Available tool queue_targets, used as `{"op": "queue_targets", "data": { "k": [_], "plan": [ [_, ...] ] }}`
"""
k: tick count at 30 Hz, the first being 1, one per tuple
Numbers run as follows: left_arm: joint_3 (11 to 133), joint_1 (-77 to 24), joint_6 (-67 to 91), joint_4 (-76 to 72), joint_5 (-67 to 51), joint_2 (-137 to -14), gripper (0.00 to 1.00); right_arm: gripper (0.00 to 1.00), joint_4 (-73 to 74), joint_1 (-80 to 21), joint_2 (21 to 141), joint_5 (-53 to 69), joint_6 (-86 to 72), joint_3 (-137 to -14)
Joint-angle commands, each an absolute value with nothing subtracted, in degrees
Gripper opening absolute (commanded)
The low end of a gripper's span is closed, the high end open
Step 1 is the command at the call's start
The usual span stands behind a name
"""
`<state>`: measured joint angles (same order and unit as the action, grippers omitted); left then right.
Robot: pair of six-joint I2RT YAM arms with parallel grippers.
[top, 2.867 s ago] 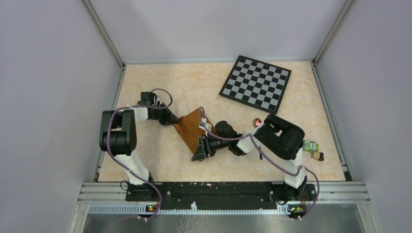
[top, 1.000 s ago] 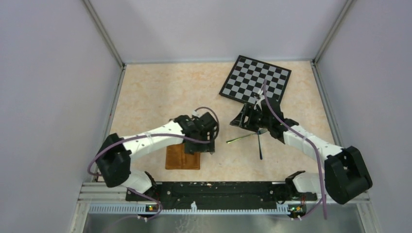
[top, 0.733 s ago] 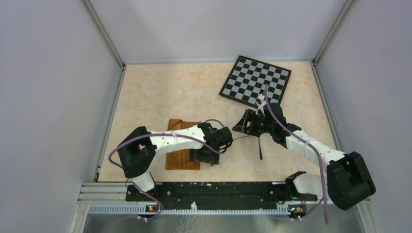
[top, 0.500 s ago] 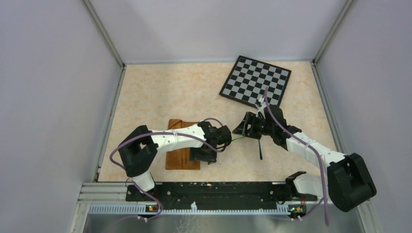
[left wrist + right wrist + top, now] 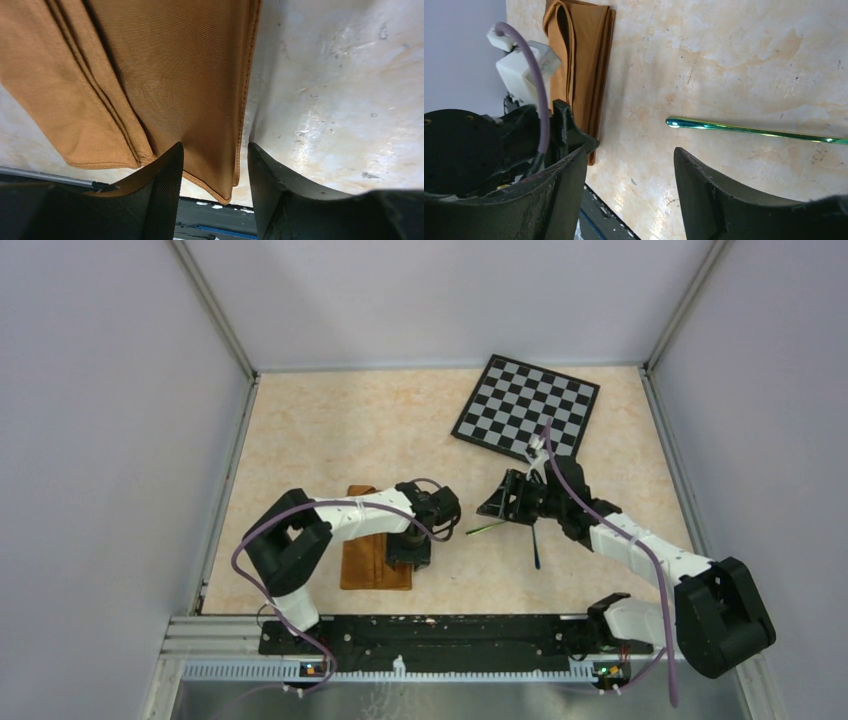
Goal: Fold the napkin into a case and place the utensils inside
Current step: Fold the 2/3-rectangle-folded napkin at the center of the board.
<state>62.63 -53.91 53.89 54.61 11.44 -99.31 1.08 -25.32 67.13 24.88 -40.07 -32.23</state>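
The napkin lies folded into a narrow rust-brown case (image 5: 372,562) near the table's front edge; it also shows in the left wrist view (image 5: 165,75) and the right wrist view (image 5: 581,55). My left gripper (image 5: 409,549) is open, its jaws (image 5: 215,160) straddling the case's right front corner. My right gripper (image 5: 497,508) is open and empty (image 5: 631,165), well above the table. A thin greenish shiny utensil handle (image 5: 488,528) (image 5: 749,130) lies just ahead of it. A second dark utensil (image 5: 536,546) lies beside it. The right gripper hides the utensils' heads.
The black-and-grey checkered board (image 5: 527,407) lies at the back right. The black front rail (image 5: 430,630) runs along the near edge, close to the case. Grey walls enclose the table on three sides.
My left gripper has moved toward the table's front edge, to the case's right front corner. The right gripper has risen and opened wider; the utensils have barely moved.
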Motion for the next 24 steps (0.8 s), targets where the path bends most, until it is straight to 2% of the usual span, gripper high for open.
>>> {"op": "queue_targets", "data": {
  "k": [1,5,8,12,14,17,21,24],
  "plan": [
    [60.9,-54.05,52.3,51.33,9.07,-100.87,0.55,0.63,-2.42,-24.85,67.45,26.17,-39.86,-32.52],
    [59.28,-53.85,52.27,50.42,8.37,-101.4,0.53,0.63,-2.79,-24.87,68.18,26.7,-39.82,-32.76],
    [57.36,-53.11,50.72,48.39,6.94,-102.03,0.46,0.63,-3.87,-24.87,68.82,27.51,-39.93,-32.58],
    [54.58,-52.16,48.57,45.24,5.55,-102.21,0.29,0.63,-5.18,-24.87,70.61,29.53,-40.25,-32.28],
    [53.65,-51.81,47.18,44.54,6.71,-101.78,0.16,0.64,-6.15,-24.87,70.78,29.92,-40.25,-31.84],
    [54.52,-51.77,44.93,45.68,9.14,-101.58,0.06,0.65,-7.35,-25.31,72.02,30.6,-40.31,-31.83],
    [56.41,-51.88,41.83,46.29,10.24,-98.75,0.0,0.66,-10.38,-27.39,74.56,31.46,-42.12,-32.32],
    [57.88,-51.95,39.72,45.55,8.5,-94.36,0.0,0.67,-13.74,-28.95,77.23,31.91,-45.42,-32.99]
  ]
}}
